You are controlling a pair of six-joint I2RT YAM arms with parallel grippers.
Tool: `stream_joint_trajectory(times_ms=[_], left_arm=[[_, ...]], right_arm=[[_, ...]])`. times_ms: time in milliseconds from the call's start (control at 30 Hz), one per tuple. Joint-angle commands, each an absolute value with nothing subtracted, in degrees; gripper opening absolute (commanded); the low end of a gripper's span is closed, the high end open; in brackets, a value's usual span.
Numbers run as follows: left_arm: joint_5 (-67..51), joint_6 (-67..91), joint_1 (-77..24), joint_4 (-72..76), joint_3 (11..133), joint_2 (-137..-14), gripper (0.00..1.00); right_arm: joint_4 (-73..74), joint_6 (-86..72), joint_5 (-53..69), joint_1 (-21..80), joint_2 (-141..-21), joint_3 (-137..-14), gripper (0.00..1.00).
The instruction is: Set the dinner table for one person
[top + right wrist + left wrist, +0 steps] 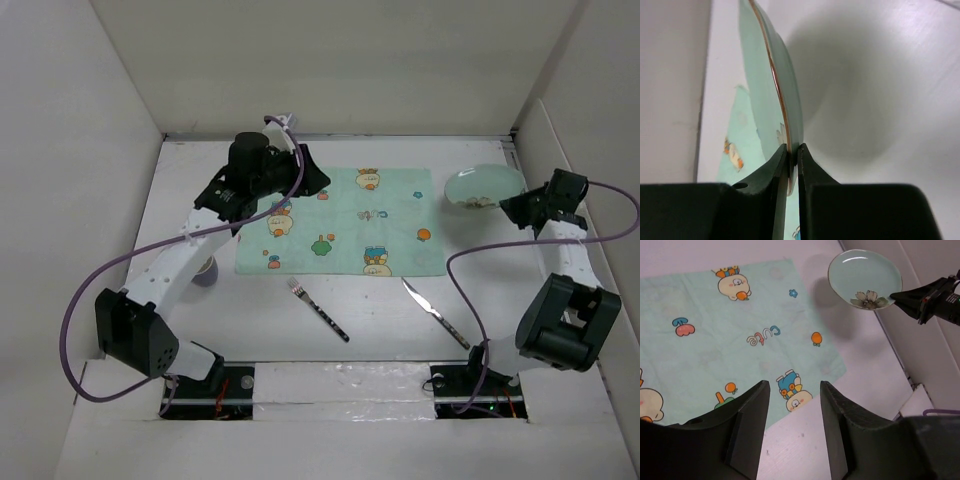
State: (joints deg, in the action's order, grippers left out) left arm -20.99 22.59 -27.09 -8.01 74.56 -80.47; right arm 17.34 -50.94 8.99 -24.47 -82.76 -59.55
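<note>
Right pincer (792, 147) grips tilted plate (482, 185) beside placemat (340, 220); fork (318, 309), knife (435, 313) on table (380, 325).

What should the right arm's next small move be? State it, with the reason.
Probably carry the plate left, over the placemat, whose middle lies bare: the right gripper pinches the plate's rim, holding it above the dinner table beside that placemat.

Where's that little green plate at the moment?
In the top view the plate is far right, pinched by its rim in the right end effector, held above the table just past the placemat's far right corner.
</note>
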Motion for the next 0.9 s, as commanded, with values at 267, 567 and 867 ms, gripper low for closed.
stream_joint_trajectory(times_ms=[267,567,867], left_arm=[[-18.99,22.41,-25.75,-12.65,77.34,-75.77,0.47],[-14.07,21.97,-25.75,-16.26,76.73,-72.95,0.47],[-8.45,21.18,-25.75,-19.95,78.31,-70.67,0.49]], right_arm=[[-5.17,-53.43,31.01,-1.78,-76.19,-54.94,0.0],[-17.4,-58.88,32.43,12.47,-92.09,-61.16,0.0],[-19.69,-60.82,29.8,15.21,-103.79,-64.52,0.0]])
